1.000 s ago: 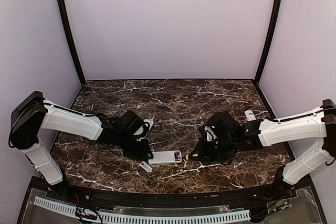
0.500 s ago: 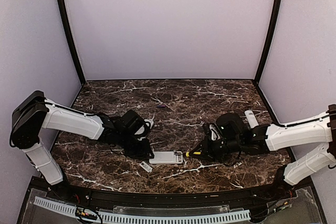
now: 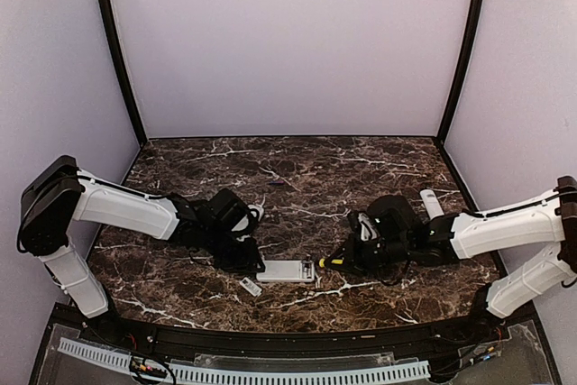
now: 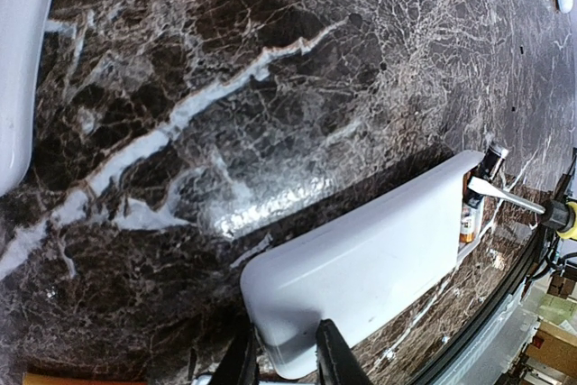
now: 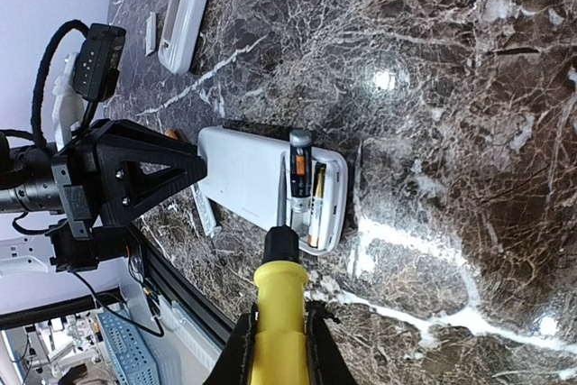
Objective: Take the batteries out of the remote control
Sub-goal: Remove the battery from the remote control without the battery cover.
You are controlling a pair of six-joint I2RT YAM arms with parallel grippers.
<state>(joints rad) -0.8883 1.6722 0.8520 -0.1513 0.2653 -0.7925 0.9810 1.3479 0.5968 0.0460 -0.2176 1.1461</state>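
Observation:
A white remote [image 3: 287,270] lies near the front edge with its battery bay open at the right end. In the right wrist view the remote [image 5: 239,178] holds two orange-banded batteries [image 5: 315,205]; the one next to the blade [image 5: 300,164] pokes past the bay's rim. My left gripper [image 4: 284,360] is shut on the remote's left end [image 4: 361,268]. My right gripper [image 5: 279,349] is shut on the yellow-handled screwdriver [image 5: 279,299], whose blade lies in the bay beside the batteries. One battery [image 4: 467,218] and the blade tip [image 4: 500,194] also show in the left wrist view.
A small white cover [image 3: 250,287] lies just in front of the remote's left end. A second white remote [image 5: 189,6] lies behind the left gripper, with another cover [image 5: 151,33] beside it. A third white remote [image 3: 428,201] lies at the back right. The table's front edge is close.
My right wrist has barely moved, with the screwdriver tip staying at the remote's open end. The left gripper and the remote have barely moved.

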